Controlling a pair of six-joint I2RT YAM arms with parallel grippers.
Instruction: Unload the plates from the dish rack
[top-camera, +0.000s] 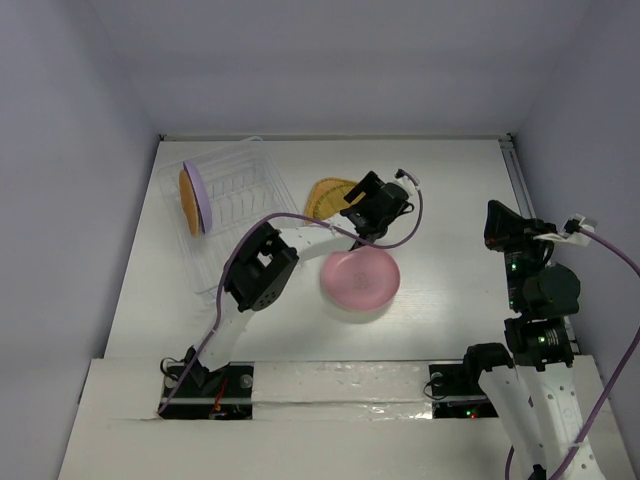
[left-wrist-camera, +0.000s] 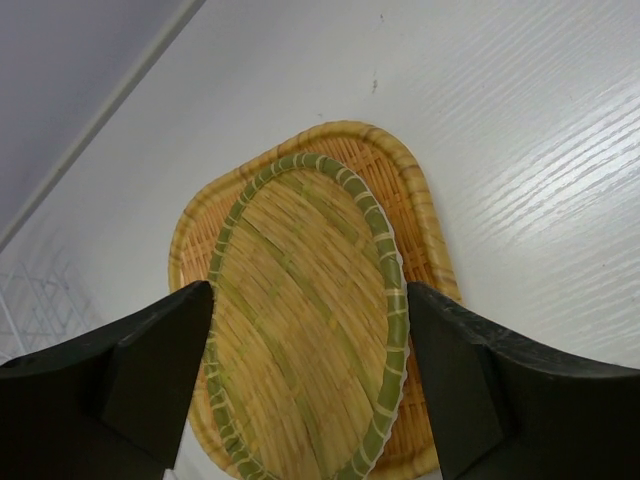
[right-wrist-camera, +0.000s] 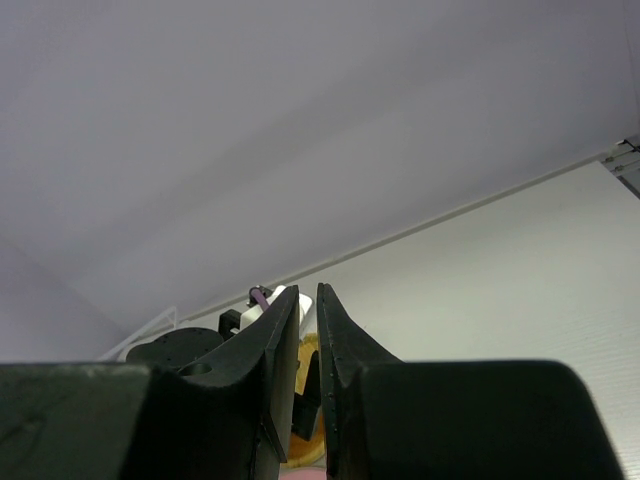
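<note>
Hiding half the woven plates (top-camera: 325, 196), left hand (top-camera: 357, 203); dish rack (top-camera: 243, 176) faint

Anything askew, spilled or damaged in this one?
Nothing looks spilled or broken. Only the dish rack stands out: it sits skewed, with its sides at an angle to the edges of the table.

I see white links and black joint housings on my left arm (top-camera: 310, 238) and right arm (top-camera: 540, 295). A purple cable (top-camera: 290, 217) trails along each.
</note>
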